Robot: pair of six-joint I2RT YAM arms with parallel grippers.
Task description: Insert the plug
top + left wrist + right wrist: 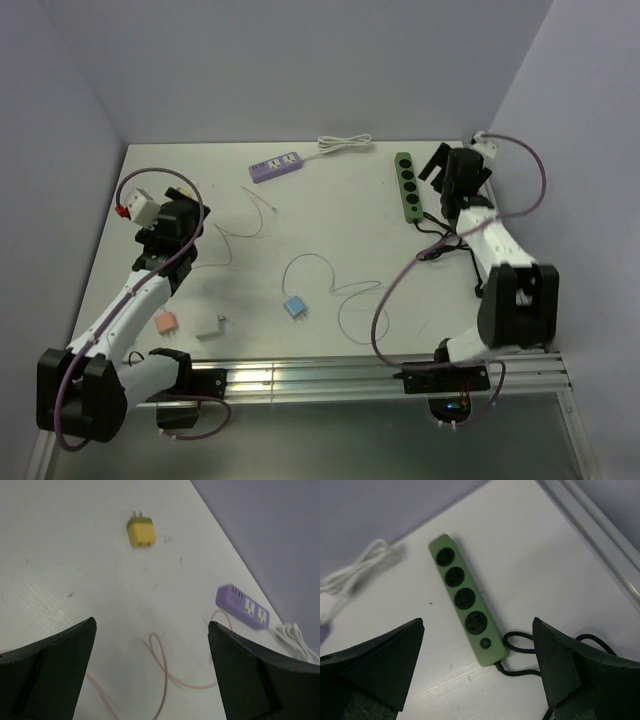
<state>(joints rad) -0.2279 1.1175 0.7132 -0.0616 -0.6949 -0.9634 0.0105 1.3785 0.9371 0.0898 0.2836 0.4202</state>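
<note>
The left gripper [151, 626], spread and empty, is hovering near the yellow plug [140, 531] lying far left. The right gripper [477, 623], also spread, is hanging over the green strip [467, 605] far right. I'd be pinching squarely across the plug's body, leaving its prongs free.

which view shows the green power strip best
The right wrist view: the long green plastic power strip lies mid-frame, large, all four sockets clear. The top external view shows it small, at the far right; the left wrist view misses it.
</note>
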